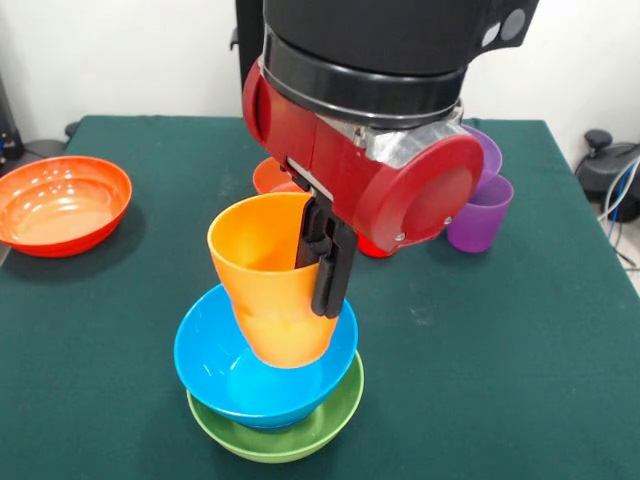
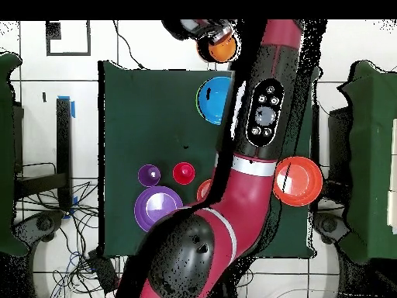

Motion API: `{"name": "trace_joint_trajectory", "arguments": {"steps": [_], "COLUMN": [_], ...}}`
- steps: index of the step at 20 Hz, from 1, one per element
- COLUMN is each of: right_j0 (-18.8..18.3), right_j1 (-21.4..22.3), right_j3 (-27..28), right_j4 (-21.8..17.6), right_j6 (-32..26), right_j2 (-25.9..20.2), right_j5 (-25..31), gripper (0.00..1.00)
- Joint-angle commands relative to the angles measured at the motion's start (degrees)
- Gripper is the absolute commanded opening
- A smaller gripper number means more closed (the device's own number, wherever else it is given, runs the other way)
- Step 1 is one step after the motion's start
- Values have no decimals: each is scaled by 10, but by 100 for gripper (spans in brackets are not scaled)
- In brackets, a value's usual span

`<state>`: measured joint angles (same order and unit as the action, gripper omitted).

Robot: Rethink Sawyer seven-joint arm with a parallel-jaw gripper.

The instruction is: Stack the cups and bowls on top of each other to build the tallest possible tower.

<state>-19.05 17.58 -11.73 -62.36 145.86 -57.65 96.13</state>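
Gripper [image 1: 322, 262] grasping the orange cup [image 1: 268, 282] by its rim, one black finger [image 1: 333, 272] outside the wall, the other apparently inside; cup is held tilted in the air, higher than the light blue bowl [image 1: 262, 368], which nests in the lime green bowl [image 1: 280, 428] at the table's [image 1: 480, 350] near edge in the front view. Risk, by my judgement: letting go while the cup leans could send it falling onto the bowls or off the table. No brands, labels or writing legible anywhere.
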Motion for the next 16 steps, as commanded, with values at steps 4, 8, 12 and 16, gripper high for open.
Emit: {"name": "trace_joint_trajectory", "arguments": {"steps": [4,8,12,16], "right_j0": [0,-1,-4,-2], "right_j1": [8,16,19,16], "right_j3": [-93,-124,-134,-131], "right_j4": [23,52,66,69], "right_j6": [-40,-26,-33,-42], "right_j2": [52,77,92,101], "right_j5": [-15,-32,-43,-48], "gripper": [0,0,0,0]}}
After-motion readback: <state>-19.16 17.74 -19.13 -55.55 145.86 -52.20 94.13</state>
